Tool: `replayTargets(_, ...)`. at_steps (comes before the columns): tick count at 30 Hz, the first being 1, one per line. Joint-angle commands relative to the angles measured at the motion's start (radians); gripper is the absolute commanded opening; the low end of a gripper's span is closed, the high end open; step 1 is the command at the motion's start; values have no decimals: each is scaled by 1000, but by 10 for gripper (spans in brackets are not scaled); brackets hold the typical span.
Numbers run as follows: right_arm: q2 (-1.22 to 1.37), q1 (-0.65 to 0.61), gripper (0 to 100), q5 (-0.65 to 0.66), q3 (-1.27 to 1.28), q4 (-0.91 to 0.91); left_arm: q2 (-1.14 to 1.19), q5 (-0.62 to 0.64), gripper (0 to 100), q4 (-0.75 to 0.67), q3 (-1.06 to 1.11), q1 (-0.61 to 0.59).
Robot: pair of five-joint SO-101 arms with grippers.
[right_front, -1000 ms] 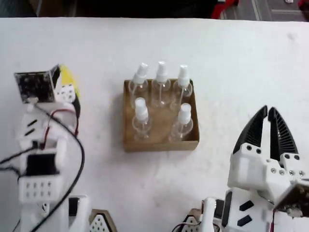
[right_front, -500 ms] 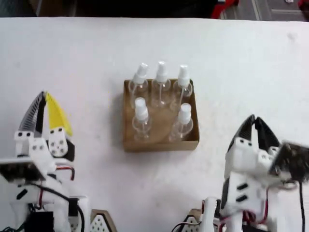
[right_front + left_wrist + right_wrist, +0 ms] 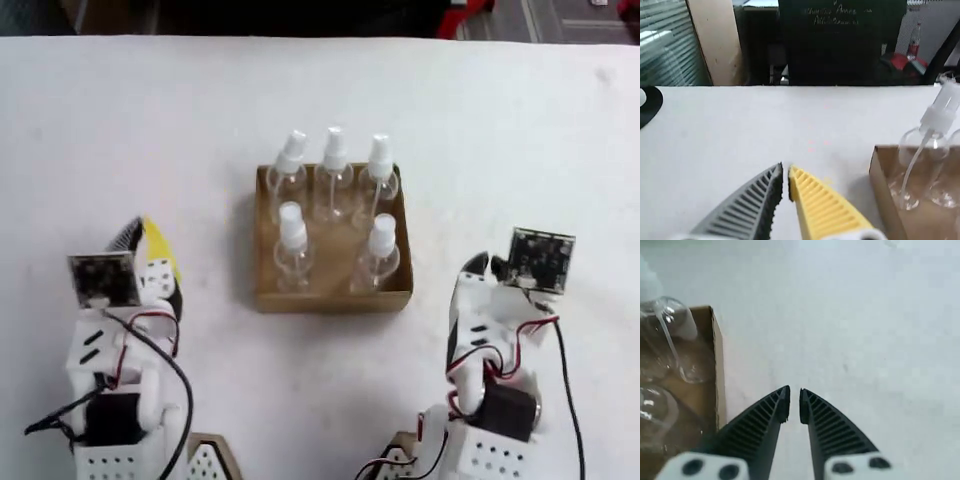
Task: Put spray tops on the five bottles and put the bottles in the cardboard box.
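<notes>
The left gripper is seen with its grey and yellow fingers drawn together on nothing, held low over the white table beside the cardboard box. The right gripper is likewise closed to a thin slit, empty, on the box's other side and apart from it. Inside the box the five bottles are stood upright, three along the far wall and two nearer the arms, each fitted with a white spray top. The task is judged to be essentially finished. The chief hazard lies in any sweep of an arm past the box: the low walls could be clipped, the box dragged, and the tall, light bottles toppled. Whether every top has been seated fully cannot be told. The far-left one appears tilted, and it could be shaken loose if the box were jolted.
</notes>
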Motion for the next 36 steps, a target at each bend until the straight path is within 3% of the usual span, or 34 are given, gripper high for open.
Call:
replayTargets(1, 2, 12, 16, 18, 69, -64, -18, -110, 24, -3, 77, -5)
replayTargets(9, 2, 8, 18, 17, 258, -217, -18, -160, 24, 18, 169, -10)
replayTargets(15, 12, 10, 16, 18, 382, -343, -18, -161, 24, 133, 169, -7)
replayTargets(27, 2, 2, 16, 20, 381, -71, -18, -152, 24, 503, 169, -5)
replayTargets(32, 2, 2, 16, 20, 381, -65, -18, -149, 24, 557, 169, -8)
replayTargets(36, 2, -8, 16, 17, 359, 8, -18, -57, 24, 557, 169, -7)
